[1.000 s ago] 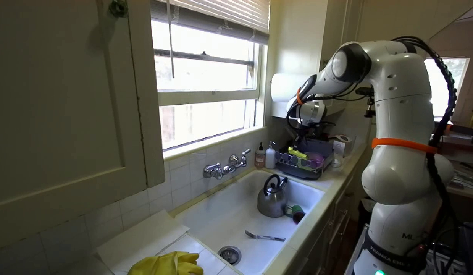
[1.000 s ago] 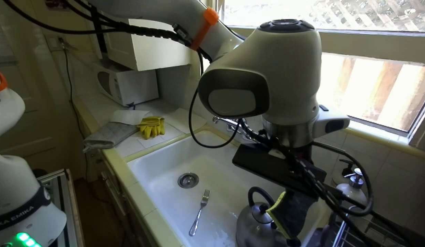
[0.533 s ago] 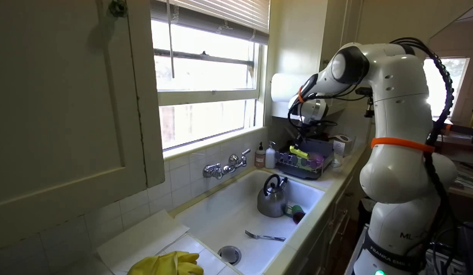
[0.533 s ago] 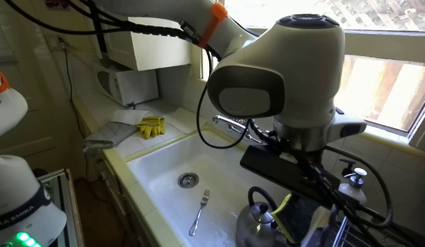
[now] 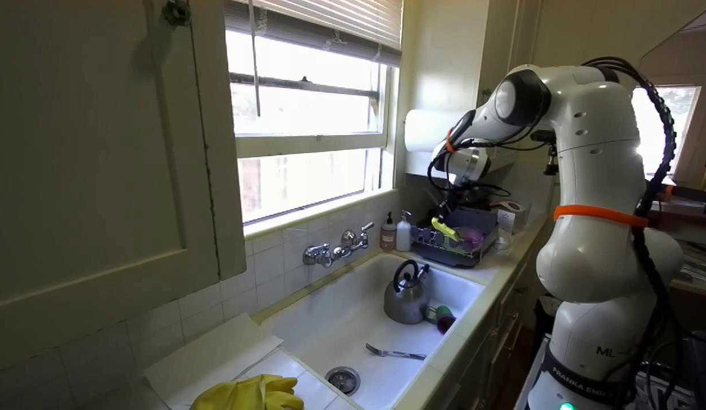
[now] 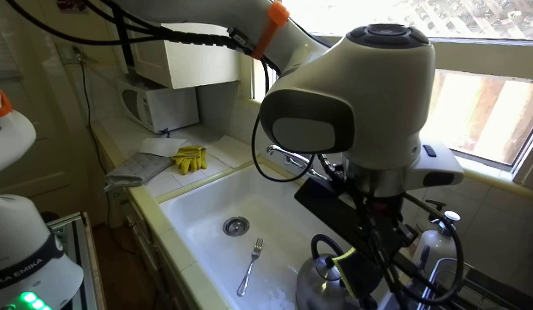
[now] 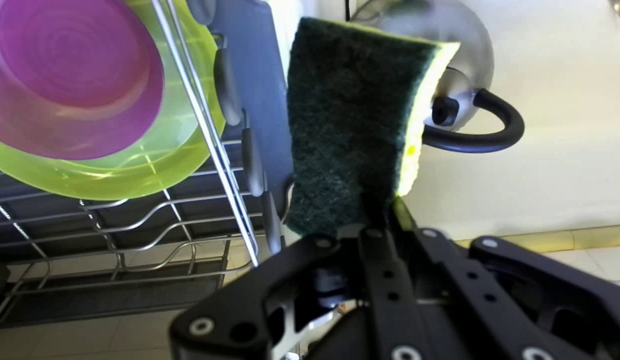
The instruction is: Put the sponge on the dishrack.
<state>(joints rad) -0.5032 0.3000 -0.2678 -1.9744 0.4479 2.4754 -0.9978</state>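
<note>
The sponge is yellow with a dark green scouring side. In the wrist view it stands out beyond the fingertips of my gripper, which is shut on its near end. In the exterior views the sponge shows as a yellow strip and a dark, yellow-edged piece. The dishrack, a grey tray with a wire frame, lies to the sponge's left in the wrist view. In an exterior view the sponge appears in front of or above the rack's sink-side edge; I cannot tell its height.
A purple bowl sits on a yellow-green plate in the rack. A steel kettle, a cup and a fork are in the sink. Soap bottles stand beside the rack.
The arm has moved to the right in an exterior view, carrying the sponge. In the last half second the wrist has turned, and the sponge has tilted and shifted slightly back left there.
</note>
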